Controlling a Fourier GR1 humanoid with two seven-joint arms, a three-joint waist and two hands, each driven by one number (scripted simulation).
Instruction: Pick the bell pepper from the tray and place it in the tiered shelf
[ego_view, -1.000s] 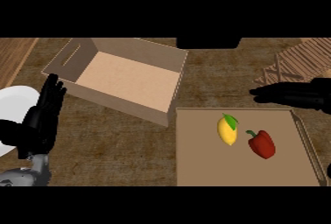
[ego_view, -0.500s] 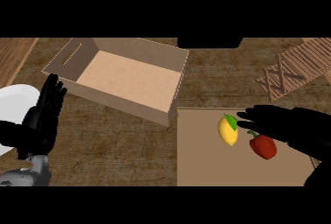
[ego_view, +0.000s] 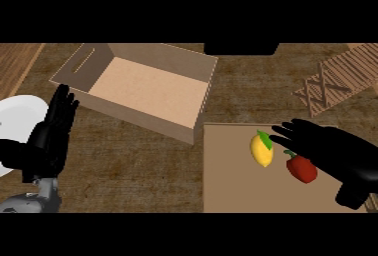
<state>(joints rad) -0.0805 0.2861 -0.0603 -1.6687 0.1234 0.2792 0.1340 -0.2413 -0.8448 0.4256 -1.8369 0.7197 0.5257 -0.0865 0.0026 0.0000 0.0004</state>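
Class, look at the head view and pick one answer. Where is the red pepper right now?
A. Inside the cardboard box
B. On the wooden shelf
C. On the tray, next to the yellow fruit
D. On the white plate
C: the red pepper lies on the tray next to the yellow fruit, partly under the open right hand.

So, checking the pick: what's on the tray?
A yellow fruit and a red pepper lie on the tray. The right hand hides the pepper's top and the tray's right side.
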